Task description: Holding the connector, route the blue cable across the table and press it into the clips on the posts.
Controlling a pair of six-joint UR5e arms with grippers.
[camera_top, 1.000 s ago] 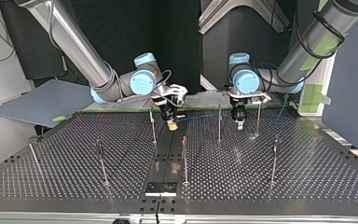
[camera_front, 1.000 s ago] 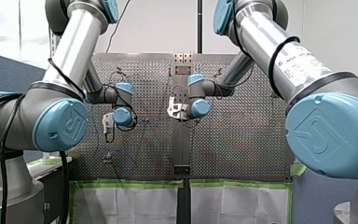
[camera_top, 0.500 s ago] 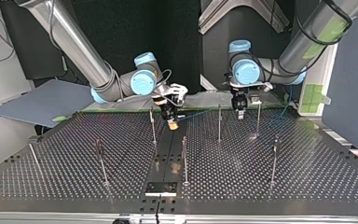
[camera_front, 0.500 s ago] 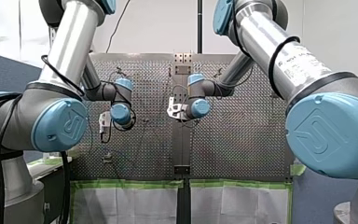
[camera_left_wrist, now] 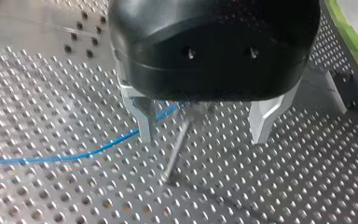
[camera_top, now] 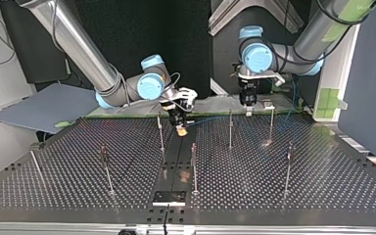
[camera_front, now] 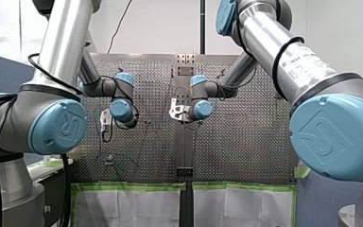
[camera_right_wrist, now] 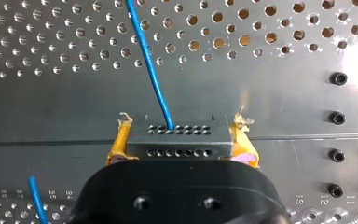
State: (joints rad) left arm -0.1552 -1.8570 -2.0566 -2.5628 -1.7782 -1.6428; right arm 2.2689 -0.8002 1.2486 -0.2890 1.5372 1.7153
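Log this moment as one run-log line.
right gripper: shut on connector | left gripper: open, clear of post | blue cable: passes left gripper toward post top | cable seated: cannot tell

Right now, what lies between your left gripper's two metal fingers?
In the left wrist view, nothing lies between the metal fingers of my open left gripper; a thin metal post stands beyond them. The thin blue cable runs past one finger toward the post.

A perforated table (camera_front: 246,142) is bordered by green tape (camera_front: 132,186). Beyond it a white wall (camera_front: 160,28) is seen; a blue panel (camera_top: 44,105) is set beside it, and white sheets (camera_front: 127,208) are seen past its taped edge.
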